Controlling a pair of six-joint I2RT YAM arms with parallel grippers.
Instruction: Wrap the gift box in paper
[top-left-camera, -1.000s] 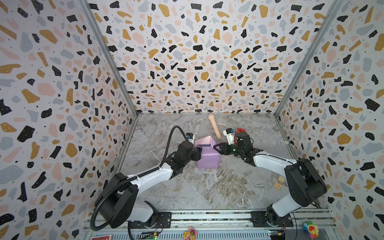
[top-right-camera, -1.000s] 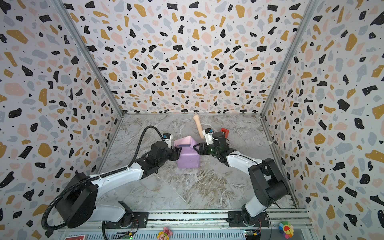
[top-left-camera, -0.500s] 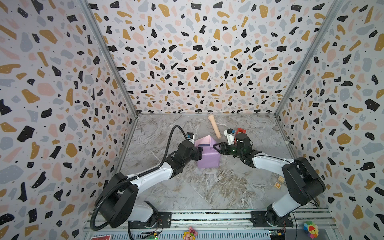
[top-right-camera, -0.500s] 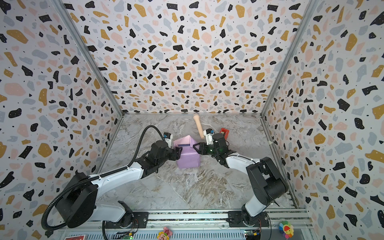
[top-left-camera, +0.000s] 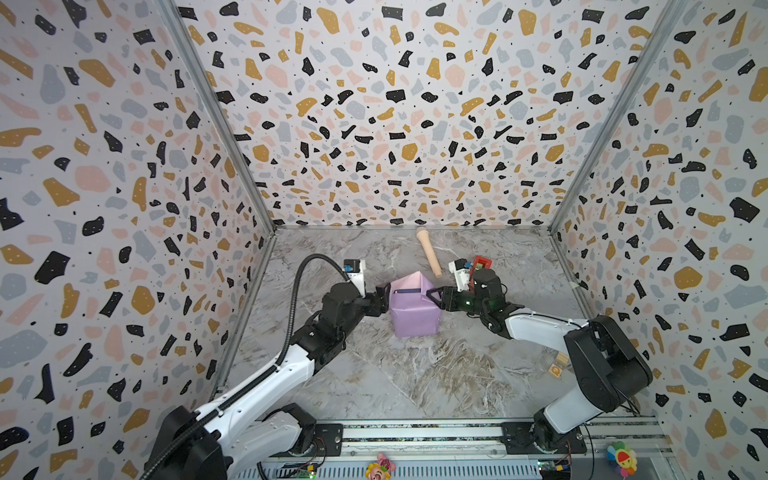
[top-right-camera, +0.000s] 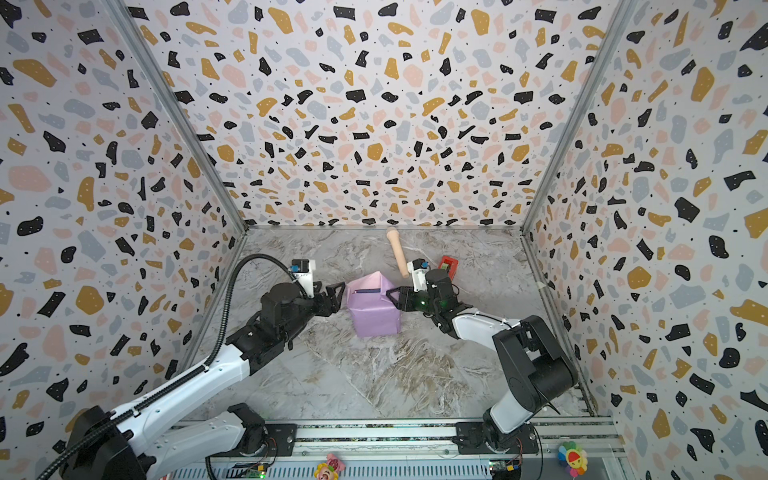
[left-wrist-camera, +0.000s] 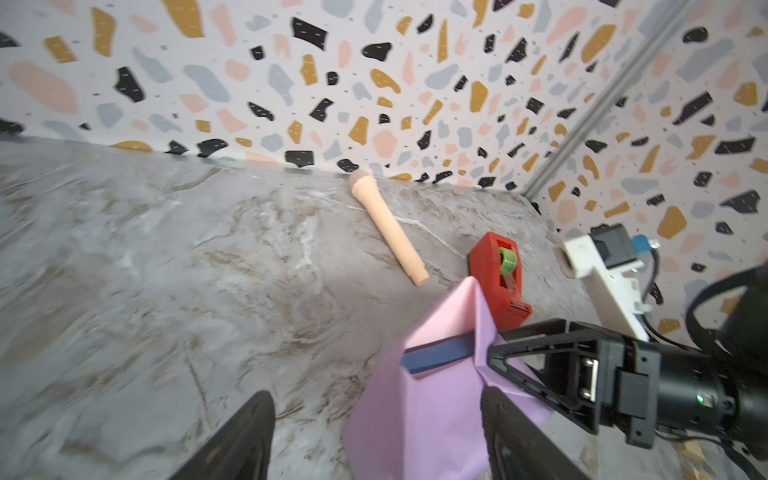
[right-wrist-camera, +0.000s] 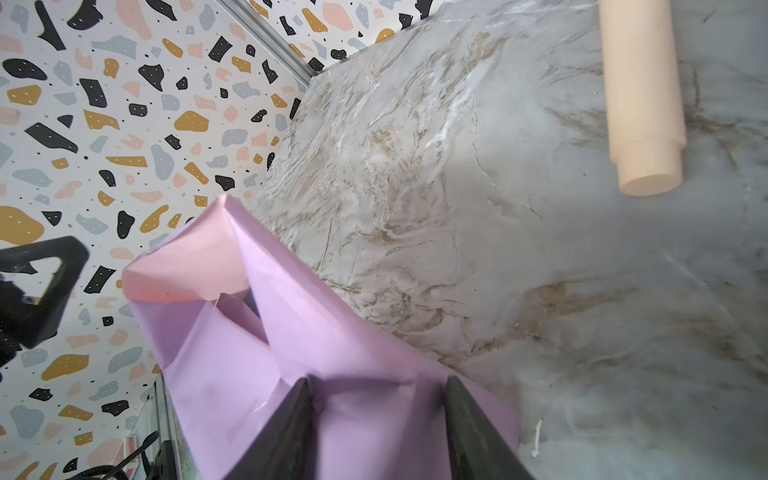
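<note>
My left gripper hangs wide open just left of the paper, which wraps the gift box in the middle, with a navy sliver showing. The right gripper touches the paper, but I can't tell if it's pinching. Red tape dispenser and toy microphone sit behind.

The gift box is seen mostly wrapped in lilac paper, a navy strip left bare on top. It is flanked by the left gripper (jaws spread, just beside) and the right gripper, touching the paper.
</note>
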